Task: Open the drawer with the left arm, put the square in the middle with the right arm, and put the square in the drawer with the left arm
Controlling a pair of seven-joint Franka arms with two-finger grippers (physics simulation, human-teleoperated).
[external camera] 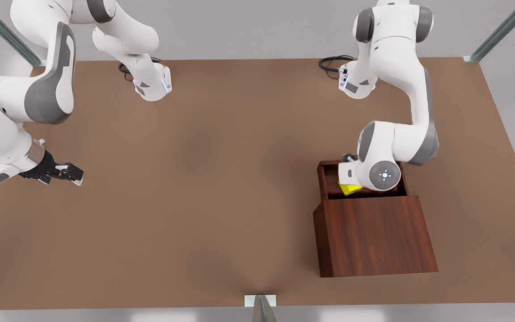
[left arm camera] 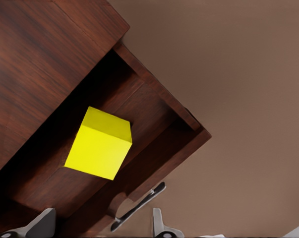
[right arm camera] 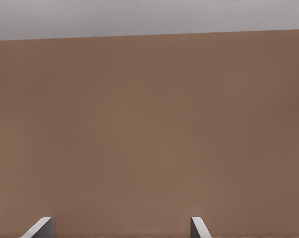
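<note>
the drawer (external camera: 327, 179) stood pulled out of the wooden box (external camera: 376, 235) on the front view's right side of the bench (external camera: 204, 188). the square (external camera: 349, 189) lay inside the drawer, tilted on its floor and free of any finger. the left end effector (left arm camera: 102, 225) hung over the open drawer with its fingers (left arm camera: 40, 223) spread apart, empty, near the silver handle (left arm camera: 139, 208). the right end effector (external camera: 70, 173) waited at the front view's left, low over bare bench, fingers parted and holding nothing.
</note>
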